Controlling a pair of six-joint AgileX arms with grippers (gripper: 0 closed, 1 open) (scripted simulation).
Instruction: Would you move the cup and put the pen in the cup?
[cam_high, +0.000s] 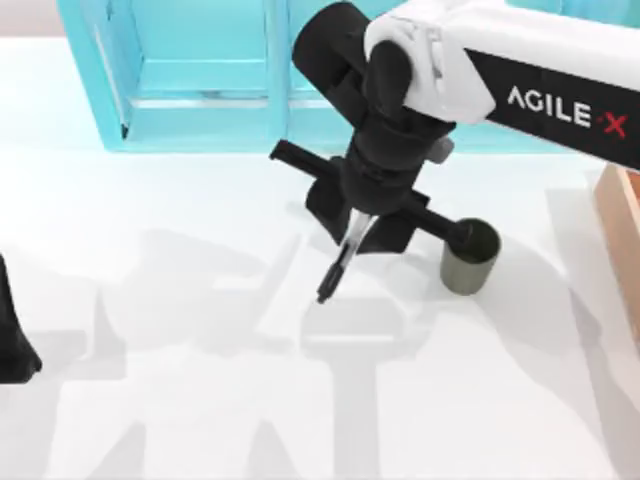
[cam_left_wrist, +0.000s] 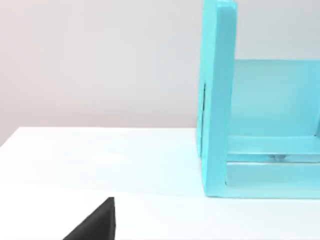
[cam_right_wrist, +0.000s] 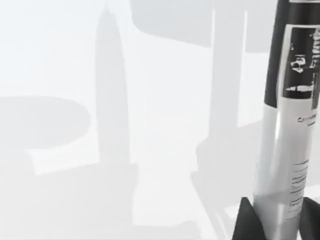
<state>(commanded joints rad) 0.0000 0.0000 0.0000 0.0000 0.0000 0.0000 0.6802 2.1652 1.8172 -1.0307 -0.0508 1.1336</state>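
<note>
My right gripper (cam_high: 358, 226) is shut on the pen (cam_high: 338, 268) near the middle of the table. The pen is slim, with a grey-white printed barrel and a black end, and it hangs tilted below the fingers toward the table's front left. In the right wrist view the pen (cam_right_wrist: 289, 130) runs up from between the two black fingertips (cam_right_wrist: 244, 221), above the white tabletop. The cup (cam_high: 470, 257), dark olive-grey and upright, stands just right of the gripper, apart from the pen. My left arm (cam_high: 12, 340) is parked at the table's left edge.
A turquoise open shelf unit (cam_high: 200, 80) stands along the back of the table, also seen as the turquoise shelf (cam_left_wrist: 220, 100) in the left wrist view. An orange-brown object (cam_high: 620, 215) sits at the right edge. The white tabletop (cam_high: 200, 400) stretches in front.
</note>
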